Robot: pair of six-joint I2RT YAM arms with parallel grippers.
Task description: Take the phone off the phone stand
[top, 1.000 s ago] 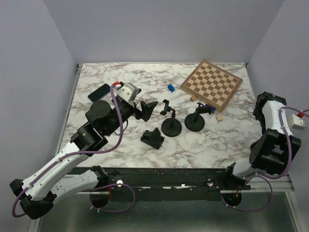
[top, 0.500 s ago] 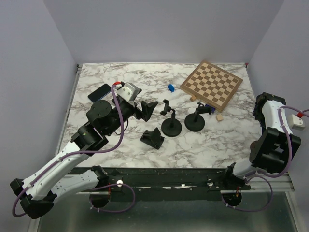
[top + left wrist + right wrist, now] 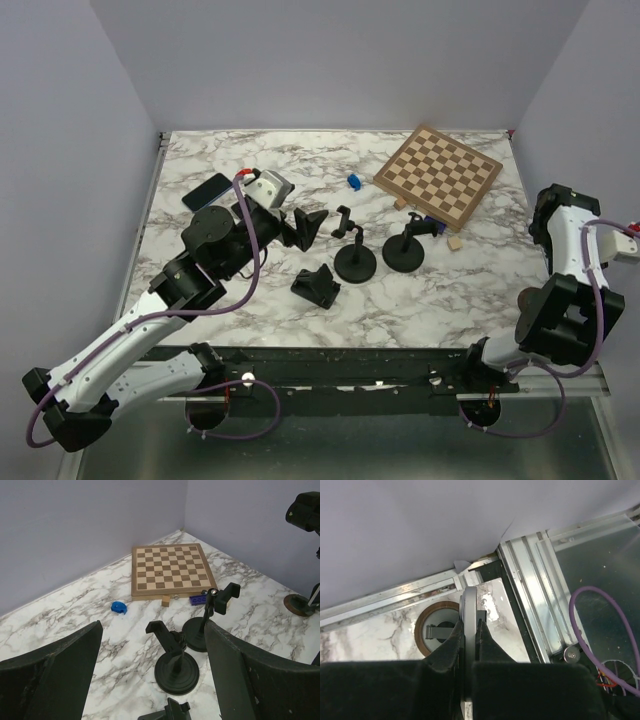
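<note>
My left claw (image 3: 308,226) hung open over the middle-left of the marble table (image 3: 470,292) in the top view, its jaws spread with nothing between them and aimed toward the nearer phone stand (image 3: 354,262). A second phone stand (image 3: 403,254) stood just to the right of it, and a folded black stand (image 3: 316,286) lay closer to my bases. The phone (image 3: 205,191) lay flat on the marble near the far-left corner, behind my left wrist and well apart from both upright stands. My right arm (image 3: 570,262) was folded up at the right edge of the table.

From my left wrist, my two dark fingers (image 3: 55,675) framed the picture far apart. Between them I saw the two upright stands on their round bases, each with a tilted clamp on top. Beyond them lay the chessboard (image 3: 169,570), with a small blue piece (image 3: 119,607) to its left, and a purple brick (image 3: 198,599) and a wooden block (image 3: 165,600) at its near edge.

From my right wrist, my right claw (image 3: 469,630) was closed, its jaws gripping a thin, flat grey-white thing. It pointed at the table's corner, where a brown disc (image 3: 437,632) sat beside the metal frame (image 3: 525,575), with a purple cable (image 3: 576,625) looping off to the right.
</note>
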